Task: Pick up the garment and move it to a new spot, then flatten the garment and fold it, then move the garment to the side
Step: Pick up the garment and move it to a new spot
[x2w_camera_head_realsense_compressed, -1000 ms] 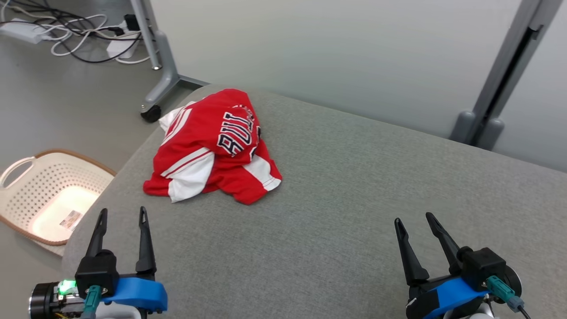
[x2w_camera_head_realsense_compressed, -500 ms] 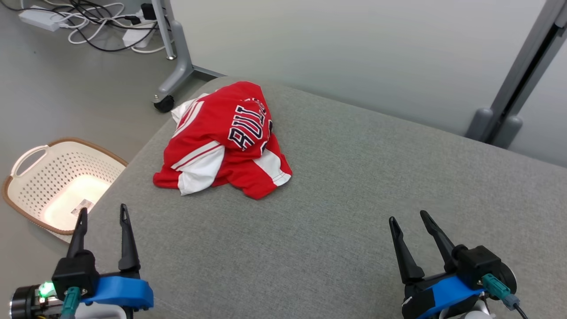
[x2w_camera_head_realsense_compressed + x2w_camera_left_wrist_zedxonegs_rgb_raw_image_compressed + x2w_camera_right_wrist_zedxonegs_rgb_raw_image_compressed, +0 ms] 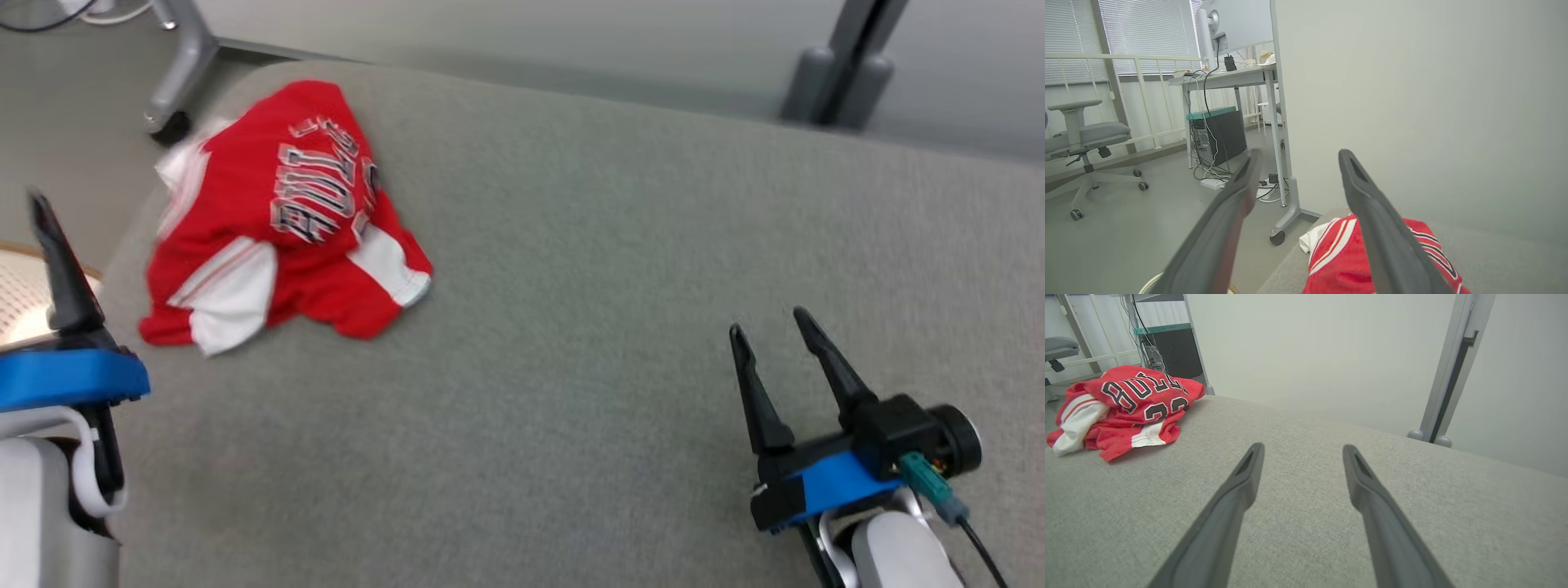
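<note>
The garment (image 3: 277, 220) is a crumpled red jersey with white panels and dark lettering, lying near the far left corner of the grey padded surface (image 3: 588, 327). One dark finger (image 3: 61, 278) of my left gripper rises at the head view's left edge, just left of the garment's near end. In the left wrist view the left gripper (image 3: 1299, 154) is open and empty, above the garment (image 3: 1339, 261). My right gripper (image 3: 769, 322) stands open and empty over the surface's near right part, far from the garment. The right wrist view has the right gripper (image 3: 1302, 447) open, with the garment (image 3: 1126, 404) at its far left.
A pale perforated basket (image 3: 16, 302) sits on the floor left of the surface. A grey stand foot with a caster (image 3: 171, 122) is beyond the garment. A grey post (image 3: 841, 73) stands at the back right. A desk (image 3: 1220, 77), cables and an office chair (image 3: 1081, 134) lie further off.
The head camera has swung, so the whole picture has shifted and blurred. My left gripper now sits higher, at the picture's left edge. Both grippers stay open; the garment lies as before.
</note>
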`<state>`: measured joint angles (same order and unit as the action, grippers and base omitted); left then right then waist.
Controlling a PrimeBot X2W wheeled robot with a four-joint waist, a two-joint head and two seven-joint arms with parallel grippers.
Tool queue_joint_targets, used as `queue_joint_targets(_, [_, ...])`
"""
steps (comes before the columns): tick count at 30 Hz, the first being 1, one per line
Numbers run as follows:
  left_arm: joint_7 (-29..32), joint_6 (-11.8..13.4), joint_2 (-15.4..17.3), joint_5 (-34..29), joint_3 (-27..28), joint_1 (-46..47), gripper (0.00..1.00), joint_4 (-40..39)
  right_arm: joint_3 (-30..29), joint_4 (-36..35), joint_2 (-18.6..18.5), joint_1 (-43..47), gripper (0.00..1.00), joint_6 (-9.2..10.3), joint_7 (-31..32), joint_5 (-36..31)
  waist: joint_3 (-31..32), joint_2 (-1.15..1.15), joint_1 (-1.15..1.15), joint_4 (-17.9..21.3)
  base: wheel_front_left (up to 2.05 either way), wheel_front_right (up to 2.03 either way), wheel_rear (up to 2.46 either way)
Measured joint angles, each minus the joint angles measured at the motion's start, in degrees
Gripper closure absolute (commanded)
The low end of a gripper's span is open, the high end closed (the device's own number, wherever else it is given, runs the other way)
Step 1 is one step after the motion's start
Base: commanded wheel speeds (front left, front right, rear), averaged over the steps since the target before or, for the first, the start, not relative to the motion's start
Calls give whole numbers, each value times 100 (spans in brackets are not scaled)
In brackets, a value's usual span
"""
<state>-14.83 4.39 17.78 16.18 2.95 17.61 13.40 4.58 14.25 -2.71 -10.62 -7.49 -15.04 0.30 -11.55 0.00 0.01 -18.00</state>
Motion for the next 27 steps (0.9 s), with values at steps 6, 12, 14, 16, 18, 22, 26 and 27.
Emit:
queue_joint_targets(6, [-5,-244,263,377,299,920,0,335,-140,-387,-3,-256,0,0,59,-355,-659,0,1,474,0,0,0])
queue_joint_targets(12, [119,-592,689,726,543,1715,0,1337,-266,-944,-67,-352,0,0,189,-586,-1209,0,1,878,0,0,0])
queue_joint_targets(14, [225,-706,759,806,527,1941,0,1693,-280,-1129,-94,-369,0,0,246,-593,-1341,0,0,948,0,0,0])
queue_joint_targets(16, [377,-781,805,810,434,2133,0,2067,-289,-1315,-126,-397,0,0,293,-611,-1462,0,0,989,0,0,0])
queue_joint_targets(18, [498,-873,798,866,347,2288,0,2418,-303,-1464,-138,-396,0,0,331,-630,-1568,0,0,1009,0,0,0])
queue_joint_targets(22, [733,-992,777,956,189,2524,0,3189,-315,-1635,-164,-396,0,0,387,-639,-1740,0,0,1013,0,0,0])
queue_joint_targets(26, [891,-1088,731,1087,85,2718,0,3843,-315,-1738,-171,-396,0,0,421,-648,-1821,0,0,1004,0,0,0])
queue_joint_targets(27, [1007,-1103,715,1141,53,2761,0,4006,-313,-1748,-174,-396,0,0,432,-648,-1823,0,0,1006,0,0,0])
